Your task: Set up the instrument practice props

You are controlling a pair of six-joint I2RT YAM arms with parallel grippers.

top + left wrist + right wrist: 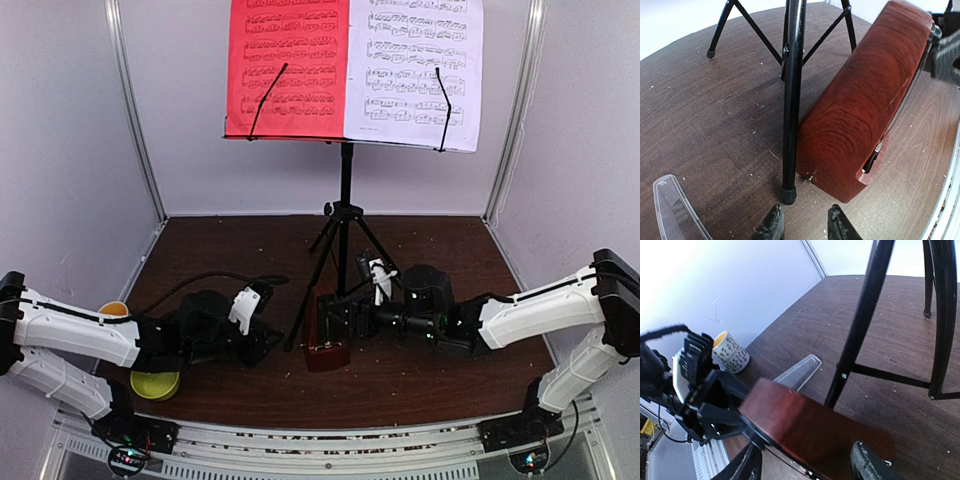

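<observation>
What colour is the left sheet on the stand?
The left sheet is red, clearest in the top external view.

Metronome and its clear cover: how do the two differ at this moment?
The metronome is opaque dark-red wood; the cover is clear. The metronome stands by the stand; the cover lies flat. The metronome sits close beside the fingers of the right hand; the cover lies free, near the left hand. Both rest on the table.
</observation>
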